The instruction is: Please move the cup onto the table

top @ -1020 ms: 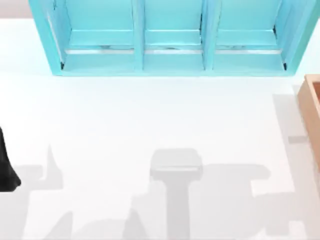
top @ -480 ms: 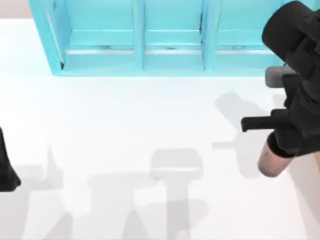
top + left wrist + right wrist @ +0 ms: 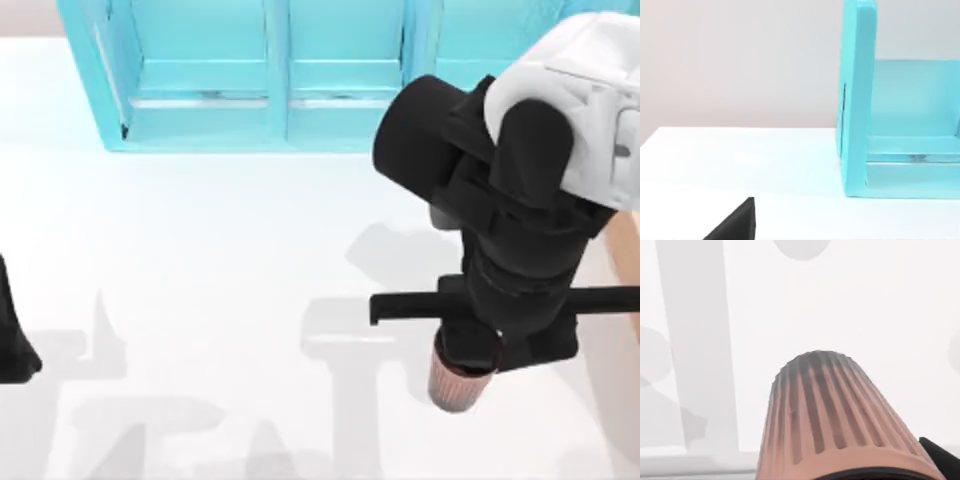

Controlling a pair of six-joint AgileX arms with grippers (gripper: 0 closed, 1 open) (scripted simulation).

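The table (image 3: 200, 260) is a plain white flat surface crossed by grey shadows; a turquoise shelf (image 3: 300, 75) is set along its far edge, and a pale wall (image 3: 740, 65) is seen behind it. The cup (image 3: 458, 378) is held upright at its rim by the right gripper (image 3: 470, 345), its long axis vertical, dark top up among the jaws, ribbed pink body hanging below them over the table's right half. The left gripper (image 3: 12, 335) is parked at the left edge; its jaws cannot be told.
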